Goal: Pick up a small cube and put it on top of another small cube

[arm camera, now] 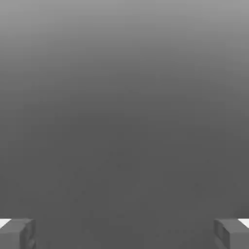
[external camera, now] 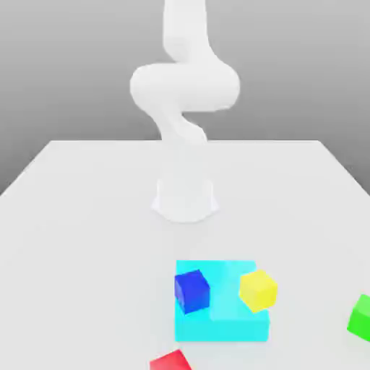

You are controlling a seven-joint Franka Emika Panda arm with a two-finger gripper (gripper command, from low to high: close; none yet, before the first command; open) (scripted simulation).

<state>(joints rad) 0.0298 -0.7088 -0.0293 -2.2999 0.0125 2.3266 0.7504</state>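
Four small cubes (external camera: 192, 292), one cyan block (external camera: 221, 327), one white robot arm (external camera: 184, 87), one pale table (external camera: 87, 238)

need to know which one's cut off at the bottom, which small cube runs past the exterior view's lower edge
The red cube: it is nearest that edge, which cuts it off, while the blue, yellow and green ones sit higher up.

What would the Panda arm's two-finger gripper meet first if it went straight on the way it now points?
Between and beyond the open two-finger gripper, the hand view shows plain grey with no object in line, so the way looks free as far as the picture shows, though depth there is unclear.
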